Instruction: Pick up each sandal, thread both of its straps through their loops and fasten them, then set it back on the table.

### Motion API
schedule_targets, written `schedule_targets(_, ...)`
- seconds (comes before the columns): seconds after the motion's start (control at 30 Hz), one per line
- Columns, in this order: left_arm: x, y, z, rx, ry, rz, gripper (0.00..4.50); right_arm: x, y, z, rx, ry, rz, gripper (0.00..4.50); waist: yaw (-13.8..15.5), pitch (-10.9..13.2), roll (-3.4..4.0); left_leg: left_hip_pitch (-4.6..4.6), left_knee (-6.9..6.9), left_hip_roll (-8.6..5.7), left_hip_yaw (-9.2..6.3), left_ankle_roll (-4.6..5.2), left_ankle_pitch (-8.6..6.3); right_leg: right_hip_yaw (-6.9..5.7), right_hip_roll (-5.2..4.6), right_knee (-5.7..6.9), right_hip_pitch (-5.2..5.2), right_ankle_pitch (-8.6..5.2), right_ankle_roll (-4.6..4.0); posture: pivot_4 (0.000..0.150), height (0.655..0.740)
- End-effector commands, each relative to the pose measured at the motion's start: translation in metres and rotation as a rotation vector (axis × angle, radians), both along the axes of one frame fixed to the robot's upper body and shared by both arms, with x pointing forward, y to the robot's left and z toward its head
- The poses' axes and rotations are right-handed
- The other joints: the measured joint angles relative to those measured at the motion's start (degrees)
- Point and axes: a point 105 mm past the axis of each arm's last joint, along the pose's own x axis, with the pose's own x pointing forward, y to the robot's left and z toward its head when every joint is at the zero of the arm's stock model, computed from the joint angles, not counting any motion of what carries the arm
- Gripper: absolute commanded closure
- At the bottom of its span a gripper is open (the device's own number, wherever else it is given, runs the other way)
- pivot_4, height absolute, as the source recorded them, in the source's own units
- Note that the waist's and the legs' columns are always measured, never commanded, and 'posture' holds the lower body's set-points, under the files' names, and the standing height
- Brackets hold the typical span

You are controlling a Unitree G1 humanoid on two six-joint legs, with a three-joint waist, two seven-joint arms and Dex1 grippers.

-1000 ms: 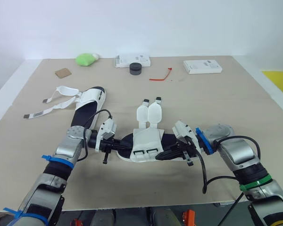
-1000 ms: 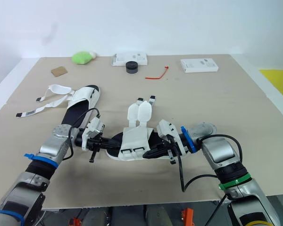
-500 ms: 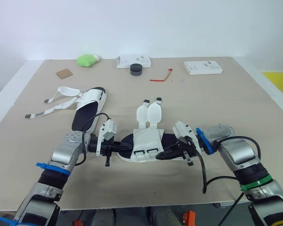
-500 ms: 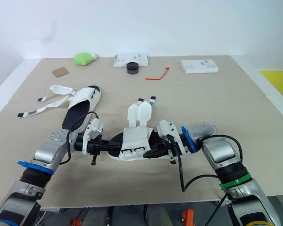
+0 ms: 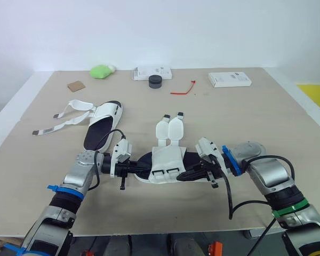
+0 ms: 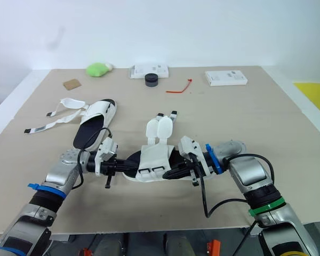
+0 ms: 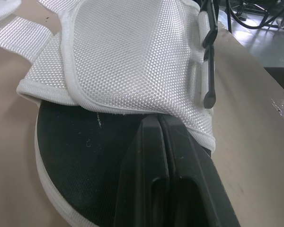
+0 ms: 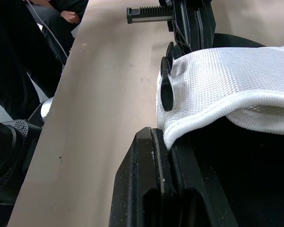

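Two sandals lie on the tabletop [image 5: 256, 122], both white-topped with black insoles and white-edged soles. The near sandal [image 5: 165, 162] lies crosswise at the front middle, between the two grippers; its woven white upper bears two black loops [image 5: 166, 172] on the near edge, and its two straps [image 5: 169, 129] are unfastened, lying side by side and pointing away toward the far edge. The far sandal [image 5: 102, 124] sits to the left and further back, well apart from the first, with its two long straps [image 5: 61, 114] loose and trailing out to the left. The left gripper [image 5: 132, 168] meets one end of the near sandal; its fingers [image 7: 149, 161] are pressed together, tips over the black insole right at the hem of the white upper. The right gripper [image 5: 189, 174] meets the other end, its fingers [image 8: 142, 175] likewise closed, with the upper's edge at their tips; whether the cloth is pinched cannot be told. Along the far edge lie two white boxes [image 5: 151, 73], one green lump [image 5: 100, 70], one brown card [image 5: 75, 85], one black round thing [image 5: 155, 81] and one red tie [image 5: 182, 89]
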Motion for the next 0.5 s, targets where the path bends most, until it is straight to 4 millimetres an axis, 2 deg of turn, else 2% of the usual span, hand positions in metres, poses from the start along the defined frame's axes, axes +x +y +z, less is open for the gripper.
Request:
schedule_targets(0.03, -0.019, 0.001, -0.051, 0.143, 0.171, -0.015, 4.48, 0.0, 0.0, 0.018, 0.035, -0.017, 0.007, 4.14, 0.0, 0.0, 0.0, 0.0, 0.0, -0.01, 0.01, -0.01, 0.0, 0.0, -0.02, -0.05, 0.02, 0.0, 0.0, 0.15, 0.74)
schedule_targets(0.1, -0.019, 0.001, -0.05, 0.144, 0.168, -0.016, 4.5, 0.0, -0.003, 0.02, 0.031, -0.004, 0.0, 3.54, 0.0, -0.01, 0.02, -0.01, -0.01, -0.01, 0.01, -0.02, -0.01, 0.0, -0.03, -0.09, 0.04, 0.0, 0.0, 0.15, 0.74)
schedule_targets(0.2, -0.018, -0.001, -0.048, 0.138, 0.166, -0.015, 4.5, 0.002, -0.009, 0.023, 0.026, -0.014, -0.025, 2.14, 0.07, -0.02, 0.04, -0.02, -0.02, -0.01, 0.01, -0.04, -0.02, 0.0, -0.03, -0.13, 0.05, -0.01, 0.02, 0.15, 0.74)
schedule_targets(0.3, -0.017, -0.002, -0.047, 0.145, 0.15, -0.022, 4.5, 0.004, -0.021, 0.028, 0.004, -0.056, -0.073, 0.99, 0.15, -0.03, 0.06, -0.04, -0.02, -0.03, 0.01, -0.07, -0.05, 0.0, -0.05, -0.18, 0.05, -0.02, 0.03, 0.15, 0.74)
schedule_targets(0.33, -0.017, -0.003, -0.047, 0.147, 0.142, -0.026, 4.5, 0.004, -0.027, 0.03, 0.001, -0.072, -0.089, 0.8, 0.16, -0.03, 0.06, -0.05, -0.02, -0.06, 0.01, -0.07, -0.05, 0.0, -0.08, -0.2, 0.05, -0.02, 0.04, 0.15, 0.74)
schedule_targets(0.5, -0.016, -0.003, -0.046, 0.177, 0.112, -0.028, 4.5, 0.002, -0.061, 0.062, 0.02, -0.141, -0.209, 0.8, 0.19, -0.05, 0.09, -0.1, -0.03, -0.09, 0.02, -0.14, -0.09, 0.0, -0.13, -0.39, 0.08, -0.03, 0.06, 0.15, 0.74)
